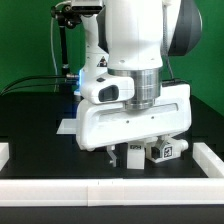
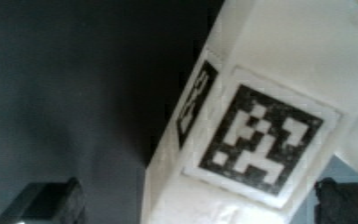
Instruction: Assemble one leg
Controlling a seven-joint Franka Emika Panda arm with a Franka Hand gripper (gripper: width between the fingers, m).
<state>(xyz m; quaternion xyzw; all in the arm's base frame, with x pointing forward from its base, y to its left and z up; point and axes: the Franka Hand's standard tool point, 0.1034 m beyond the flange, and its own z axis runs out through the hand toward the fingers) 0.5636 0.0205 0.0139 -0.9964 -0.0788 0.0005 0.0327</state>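
- Exterior view: the gripper (image 1: 124, 150) hangs low over the black table (image 1: 30, 115). The leg (image 1: 134, 157) stands just under it, and a second tagged post (image 1: 166, 150) is just beside.
- Wrist view: the leg (image 2: 247, 120) appears tilted between the spread fingers (image 2: 48, 200), with a dark gap on one side.

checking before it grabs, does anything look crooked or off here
One thing: in the wrist view the leg sits slanted between the fingers of the gripper, not square to them, and one finger is clear of it. A grasp might land skewed. Nothing looks broken or spilled.
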